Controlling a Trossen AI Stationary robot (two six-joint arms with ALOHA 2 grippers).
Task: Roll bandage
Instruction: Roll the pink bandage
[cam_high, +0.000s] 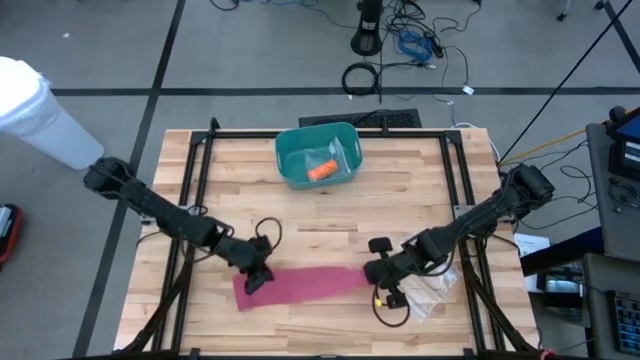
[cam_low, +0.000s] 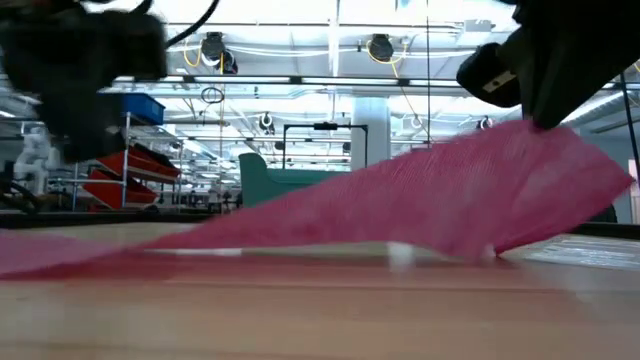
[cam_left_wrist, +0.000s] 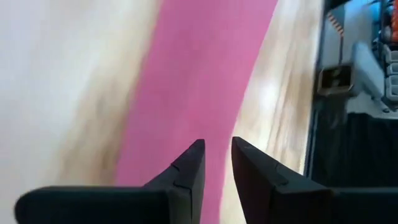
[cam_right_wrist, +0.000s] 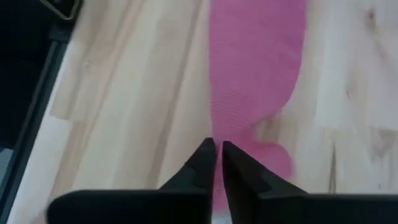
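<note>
The pink bandage (cam_high: 305, 283) is lying as a flat strip on the table (cam_high: 330, 215) between the two grippers, and the right gripper (cam_right_wrist: 216, 149) is pinching one end with almost closed fingers and lifting it, so the cloth is rising to it. The left gripper (cam_left_wrist: 217, 152) is hovering over the other end, slightly open and holding nothing. The bandage is looking light, soft and limp, so I think it is best to take it at the short end edge.

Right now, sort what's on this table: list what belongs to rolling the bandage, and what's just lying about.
Part of the job:
- pink bandage, flat on the table with its right end lifted
- right gripper, pinching that end
- left gripper, over the left end

Lying about:
- teal bin
- orange item inside it
- clear plastic bag
</note>
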